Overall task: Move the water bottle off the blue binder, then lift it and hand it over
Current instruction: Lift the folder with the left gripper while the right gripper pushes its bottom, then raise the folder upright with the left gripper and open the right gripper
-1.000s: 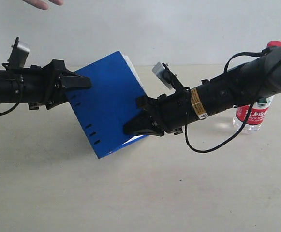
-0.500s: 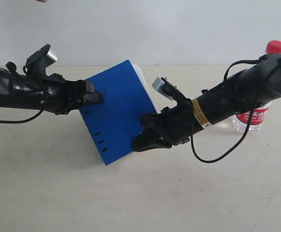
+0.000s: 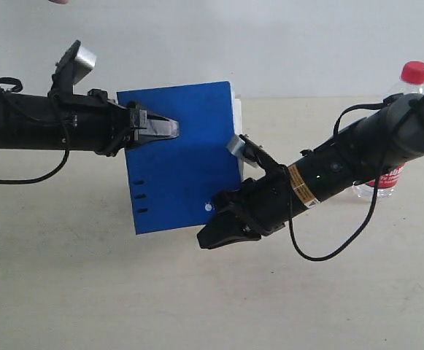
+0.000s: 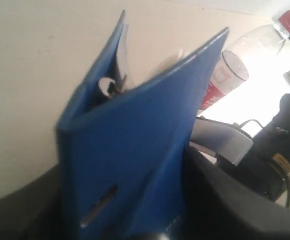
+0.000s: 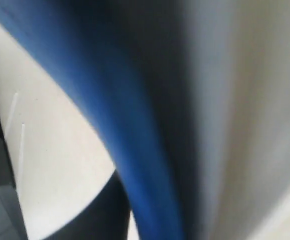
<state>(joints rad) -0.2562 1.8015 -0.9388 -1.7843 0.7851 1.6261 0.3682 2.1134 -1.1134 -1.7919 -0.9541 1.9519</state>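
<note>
Currently: left jaws (image 3: pixel 164 129) clamped on binder (image 3: pixel 186 157) left edge, held upright. Right jaws (image 3: pixel 215 232) at lower corner, grip not discernible. Bottle (image 3: pixel 414 74) standing on desk (image 3: pixel 87 292), well behind right jaws. Advised: firm left grip, slow right withdrawal.

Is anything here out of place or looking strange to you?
Yes: the blue binder isn't lying flat. The left fingers pinch its edge and hold it up, gaping open so the pages show. The water bottle stands upright on the table, nothing spilled.
</note>
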